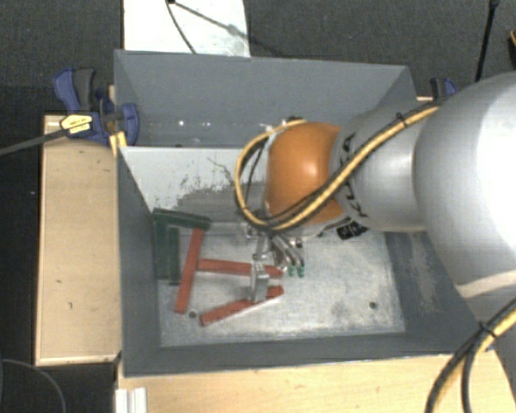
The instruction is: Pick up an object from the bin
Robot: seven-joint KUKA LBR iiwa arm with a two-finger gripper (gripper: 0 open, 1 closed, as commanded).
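Gripper (262, 282) sits low near mid of the grey bin (344, 304), tip down among red sticks. Flat stick (226, 267) runs in from the left; slanted stick (234, 309) lies right at the tip, prob. touching. Third stick (187, 270) lies further left, beside a dark green block (167, 244). Grip open or closed: can't tell.

three red sticks (187, 272) and three dark green bars (166, 255)
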